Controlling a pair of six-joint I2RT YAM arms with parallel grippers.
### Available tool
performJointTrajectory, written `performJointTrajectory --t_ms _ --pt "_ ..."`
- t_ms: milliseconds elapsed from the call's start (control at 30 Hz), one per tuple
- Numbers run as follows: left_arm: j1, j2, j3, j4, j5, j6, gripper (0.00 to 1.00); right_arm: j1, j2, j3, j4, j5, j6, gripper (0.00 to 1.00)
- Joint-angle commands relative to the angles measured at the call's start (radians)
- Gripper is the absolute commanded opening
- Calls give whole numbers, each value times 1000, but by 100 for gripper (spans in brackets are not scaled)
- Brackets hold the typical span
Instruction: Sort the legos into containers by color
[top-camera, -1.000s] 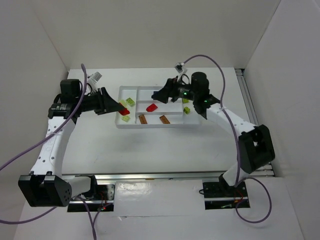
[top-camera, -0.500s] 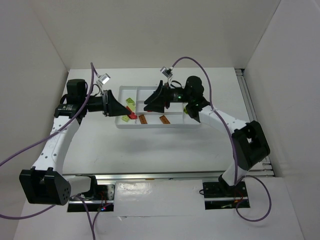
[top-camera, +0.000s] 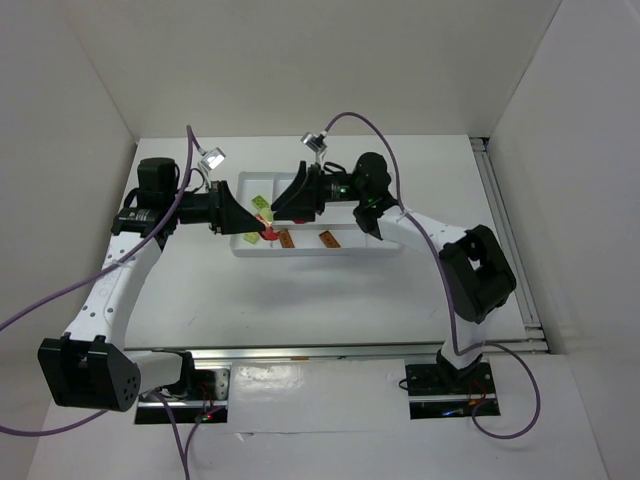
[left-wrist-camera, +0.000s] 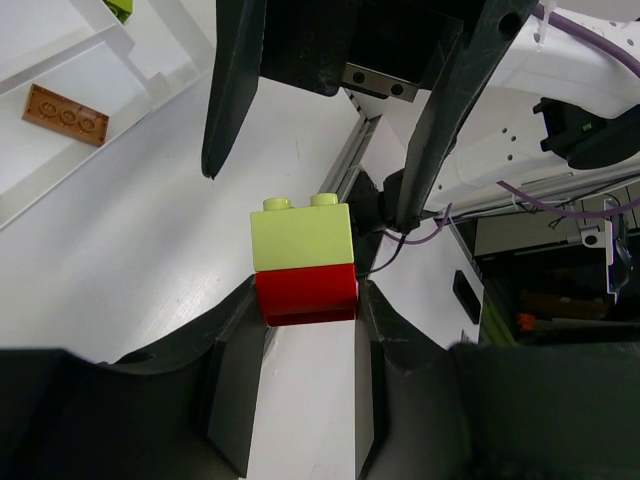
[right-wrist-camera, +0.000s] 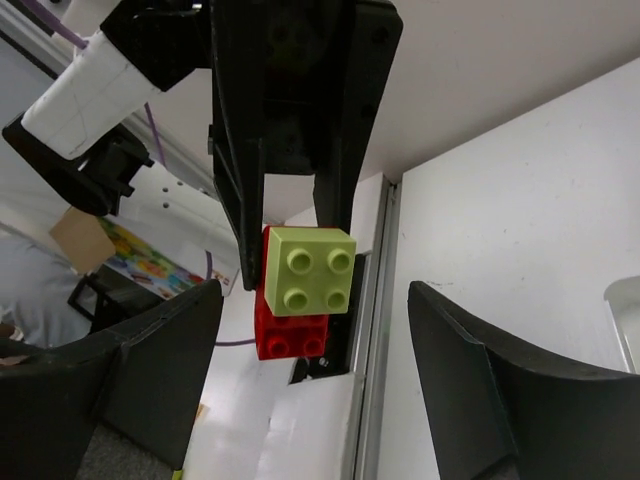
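Two-brick stack, undivided: a yellow-green brick (left-wrist-camera: 302, 235) seated on the studs of a red brick (left-wrist-camera: 305, 297), carried in the air at the near-left end of the white tray (top-camera: 350, 252); which compartment lies beneath cannot be told. Holder: left gripper (left-wrist-camera: 307, 300), clamped on the red brick's two side faces, with the yellow-green brick standing free beyond the fingertips. Opposite party: right gripper (right-wrist-camera: 315, 295), jaws well apart, one on each side of the yellow-green brick and touching neither face. Also noted in the tray: an orange plate (left-wrist-camera: 67, 114) lying flat in a compartment. Hazards, as judged. One: the right jaws close over the seam or onto the red brick, so the pull separates nothing and drags the whole stack out of the left grip. Two: a straight pull rather than a tilt overcomes the left gripper's hold before the studs let go. Three: the join releases suddenly and a brick springs free, falling onto the table (top-camera: 300, 300) or into a compartment of the wrong colour. Four: the two sets of fingers, crowded around one small stack, strike each other as the right pair shuts.
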Motion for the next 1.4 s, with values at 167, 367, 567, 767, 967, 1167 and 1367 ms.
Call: performJointTrajectory --t_ms 167,367,567,767,967,1167,1367 --pt "-3 -17 27 25 22 33 0 17 84 71 317 -57 212 81" --pt "-3 -17 27 15 22 42 0 36 95 91 337 -69 223 71" --pt "-3 -17 27 15 22 42 0 46 113 114 325 -78 214 55" --pt "-3 -17 27 15 12 42 0 56 113 123 300 -87 205 31" --pt "-3 -17 49 -18 -6 51 0 18 76 74 233 -11 151 17" --pt "6 -36 82 -81 -93 95 0 -102 20 -22 193 68 139 9" --pt "26 -36 92 -90 -155 67 0 -127 10 -22 58 129 53 9"
